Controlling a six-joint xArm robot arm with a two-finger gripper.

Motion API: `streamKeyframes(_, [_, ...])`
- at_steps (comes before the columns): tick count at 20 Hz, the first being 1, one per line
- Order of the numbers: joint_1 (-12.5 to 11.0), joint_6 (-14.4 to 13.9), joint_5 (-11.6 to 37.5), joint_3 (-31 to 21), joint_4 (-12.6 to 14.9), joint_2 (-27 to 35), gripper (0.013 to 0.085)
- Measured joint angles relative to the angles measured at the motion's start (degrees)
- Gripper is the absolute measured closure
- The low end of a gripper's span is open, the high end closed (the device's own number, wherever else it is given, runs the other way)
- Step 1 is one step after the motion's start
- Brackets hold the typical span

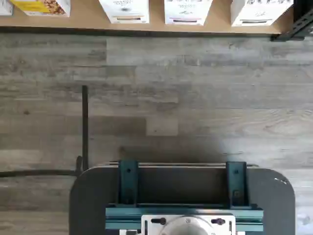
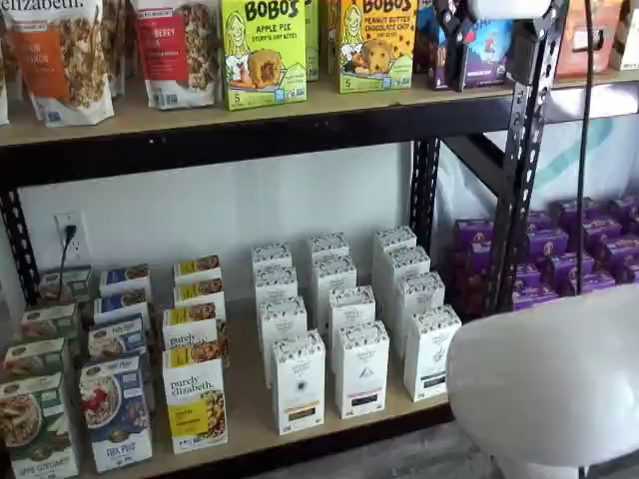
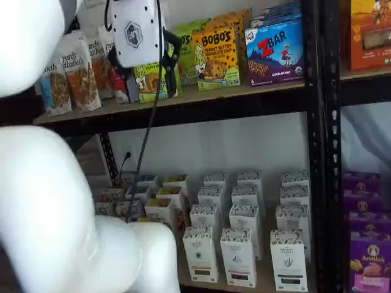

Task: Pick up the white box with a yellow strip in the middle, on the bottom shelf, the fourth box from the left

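The white box stands in the front row of the bottom shelf, right of a purely elizabeth box. It has a speckled top and a thin yellowish strip low on its front. It also shows in a shelf view and in the wrist view, at the edge of the tan board. My gripper hangs high up, level with the upper shelf and far above the box. Its two black fingers stand apart and hold nothing. Its fingers also show in a shelf view.
Two more white cartons stand right of the box, with rows of the same behind. Purple boxes lie beyond the black rack upright. Bobo's boxes and granola bags fill the upper shelf. A dark mount with teal brackets sits over the wood floor.
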State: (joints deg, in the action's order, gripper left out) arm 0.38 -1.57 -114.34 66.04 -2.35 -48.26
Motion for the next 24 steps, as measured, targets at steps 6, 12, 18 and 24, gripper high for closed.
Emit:
streamKeyframes(6, [-4.1, 1.8, -3.9, 1.5, -4.8, 2.0, 0.013])
streamKeyframes(12, [-1.3, 0.1, -1.7, -0.2, -2.9, 1.4, 0.013])
streamKeyframes(18, [1.0, -1.5, 1.8, -2.6, -1.7, 1.2, 0.013])
streamKeyframes(24, [4.1, -4.0, 5.4, -5.4, -0.4, 1.0, 0.013])
